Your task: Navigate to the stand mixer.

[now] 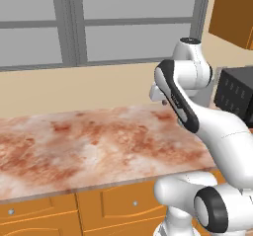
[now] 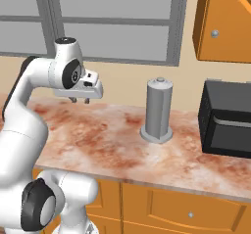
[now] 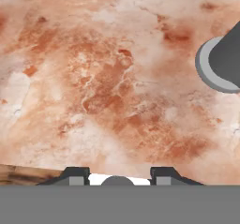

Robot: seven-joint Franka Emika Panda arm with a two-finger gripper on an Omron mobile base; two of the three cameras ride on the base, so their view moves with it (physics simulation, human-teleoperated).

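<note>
The stand mixer is out of view. My gripper (image 2: 80,100) hangs above the reddish marble counter (image 2: 108,140), folded close to the arm. In the hand view the gripper (image 3: 119,175) looks straight down at the bare stone, its two dark fingertips (image 3: 77,175) wide apart and nothing between them, so it is open. In the left base view the hand (image 1: 157,96) is mostly hidden behind my forearm.
A grey upright cylinder on a round base (image 2: 159,109) stands on the counter to the right of the gripper, and its base (image 3: 213,66) shows in the hand view. A black boxy microwave-like appliance (image 2: 228,118) sits further right. Windows (image 1: 99,18) run behind; orange cabinets (image 2: 171,206) below.
</note>
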